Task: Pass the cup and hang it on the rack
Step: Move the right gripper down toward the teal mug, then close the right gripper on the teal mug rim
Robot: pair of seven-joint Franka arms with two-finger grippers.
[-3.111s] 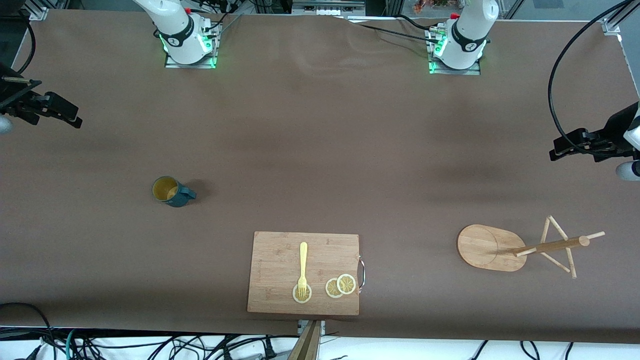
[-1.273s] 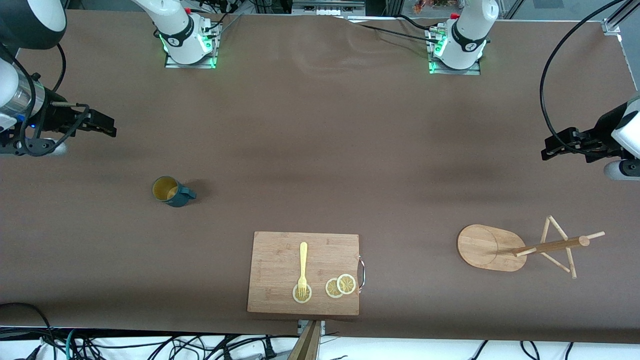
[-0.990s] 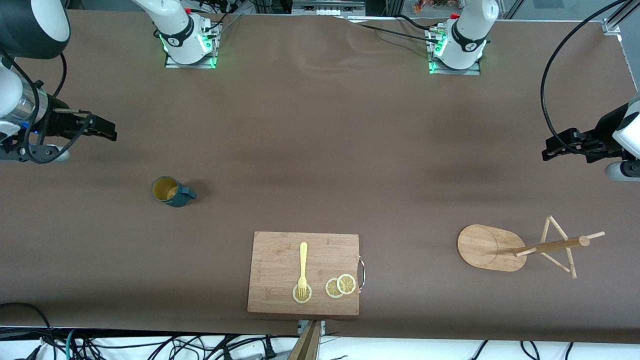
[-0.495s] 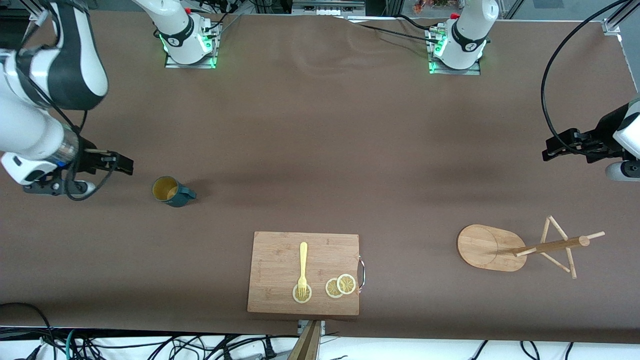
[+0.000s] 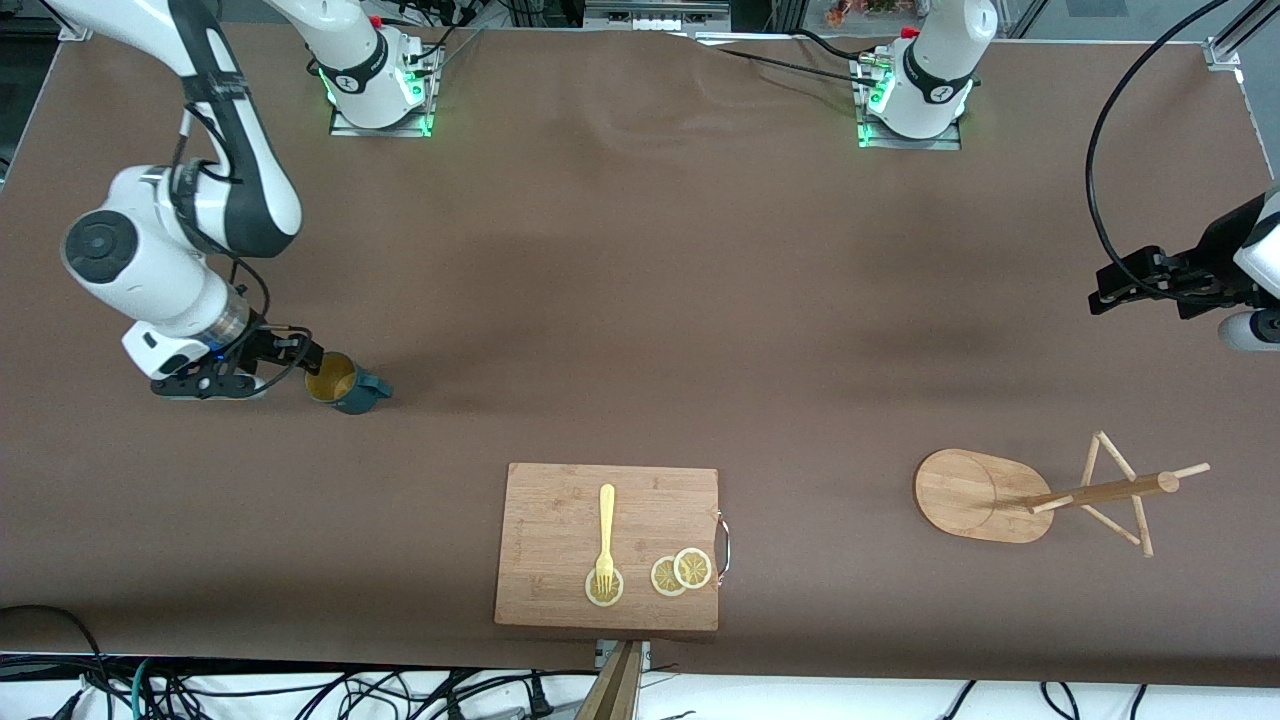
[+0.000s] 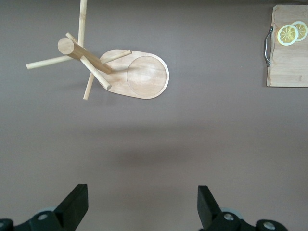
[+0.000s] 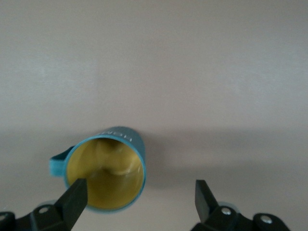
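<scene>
Meanwhile, the right gripper (image 5: 300, 355) is closing in on the cup (image 5: 340, 382) for the first step, the pickup; the pass and hanging are not yet done. Its fingers (image 7: 74, 199) are standing apart, one at the cup's rim and the other wide of it, so the next move likely calls for centring on the wall before clamping. The right arm is reaching low, wrist bent toward the cup. The cup is sitting upright toward the right arm's end, farther from the camera than the board (image 5: 607, 545). The left gripper (image 5: 1130, 285), fingers (image 6: 72, 207) apart, is waiting over bare table near the rack (image 5: 985, 495), which is standing beside the board toward the left arm's end.
</scene>
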